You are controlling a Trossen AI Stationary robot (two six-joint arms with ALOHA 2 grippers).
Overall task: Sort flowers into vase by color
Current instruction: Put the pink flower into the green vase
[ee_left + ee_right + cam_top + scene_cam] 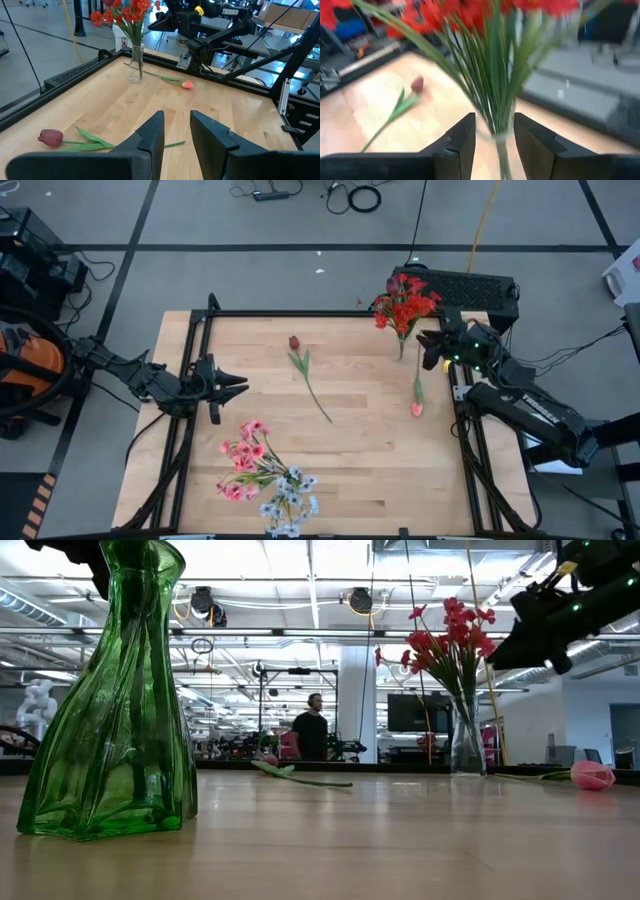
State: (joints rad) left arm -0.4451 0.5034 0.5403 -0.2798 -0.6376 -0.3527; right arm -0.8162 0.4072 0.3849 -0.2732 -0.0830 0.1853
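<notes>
Right hand [428, 350] hovering spread beside clear glass vase [135, 64] holding red flower bunch [405, 304], far right on worktop [360, 450]. Dark maroon tulip [308, 372] lying mid-worktop: light, floppy; pinching stem mid-length seems best. Left hand [238, 384] waiting spread, left edge.

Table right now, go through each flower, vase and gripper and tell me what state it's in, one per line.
red flowers: upright in the clear vase
maroon tulip: lying flat mid-table
pink tulip: lying flat beside the clear vase
pink and whitish flowers: standing bunched in the green vase
left gripper: open, empty, parked at the table's left
right gripper: open, empty, beside the red stems
</notes>
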